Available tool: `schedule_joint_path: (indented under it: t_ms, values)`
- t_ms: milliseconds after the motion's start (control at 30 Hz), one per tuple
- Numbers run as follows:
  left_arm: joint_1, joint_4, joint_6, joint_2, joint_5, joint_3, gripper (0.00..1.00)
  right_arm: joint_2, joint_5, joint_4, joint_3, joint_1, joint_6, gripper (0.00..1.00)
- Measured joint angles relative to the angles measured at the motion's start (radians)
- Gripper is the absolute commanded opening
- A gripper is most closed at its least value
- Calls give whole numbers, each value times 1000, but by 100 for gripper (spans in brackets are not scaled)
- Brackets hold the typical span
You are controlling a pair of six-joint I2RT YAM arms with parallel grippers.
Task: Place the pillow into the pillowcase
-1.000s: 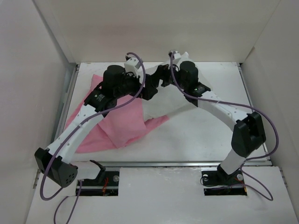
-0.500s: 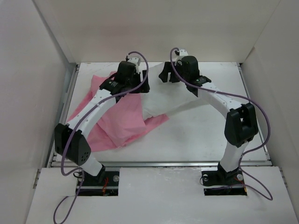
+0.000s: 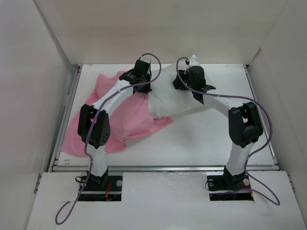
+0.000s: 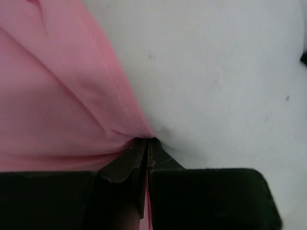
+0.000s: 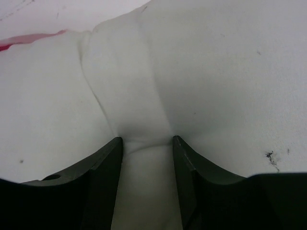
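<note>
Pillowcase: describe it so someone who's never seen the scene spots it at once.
On the white table, look at the left half, under the left arm. The pillowcase is the thin crumpled cloth there, its edge pinched in the left gripper. It alone is pink; the pillow touching it is plump and white.

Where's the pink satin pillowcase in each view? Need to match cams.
Top external: pink satin pillowcase left of centre.
Left wrist: fills the left half, pinched in the left claw.
Right wrist: thin sliver, top-left.
Shared landmark: plump white pillow.
</note>
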Motion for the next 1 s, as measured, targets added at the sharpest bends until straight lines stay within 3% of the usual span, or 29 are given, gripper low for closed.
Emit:
schedule_joint_path:
  t_ms: [233,333,367,400,433,467,533,600,633,800,1000]
  values:
    - [8,61,137,218,115,309,0,-268,34,61,-319,-1,31,51]
    - [13,130,178,273,196,379,0,-372,77,6,-396,64,37,52]
    - [13,151,188,282,222,386,4,-404,85,-19,-409,98,37,54]
    - [13,171,197,289,247,389,30,-436,85,-50,-418,135,38,55]
    - [13,183,206,290,273,389,42,-465,85,-86,-423,167,39,55]
    - [12,197,211,291,299,382,60,-490,83,-119,-422,196,37,57]
    - [9,250,210,256,343,316,72,-531,72,-194,-407,237,22,62]
    - [5,315,200,168,362,169,96,-546,71,-271,-362,251,-12,66]
    - [5,337,190,107,362,82,100,-545,74,-304,-328,256,-33,69]
    - [60,416,56,-274,289,-323,100,-482,132,-394,-115,304,-156,78]
    - [148,468,-160,-579,70,-605,100,-189,229,-427,195,416,-349,83]
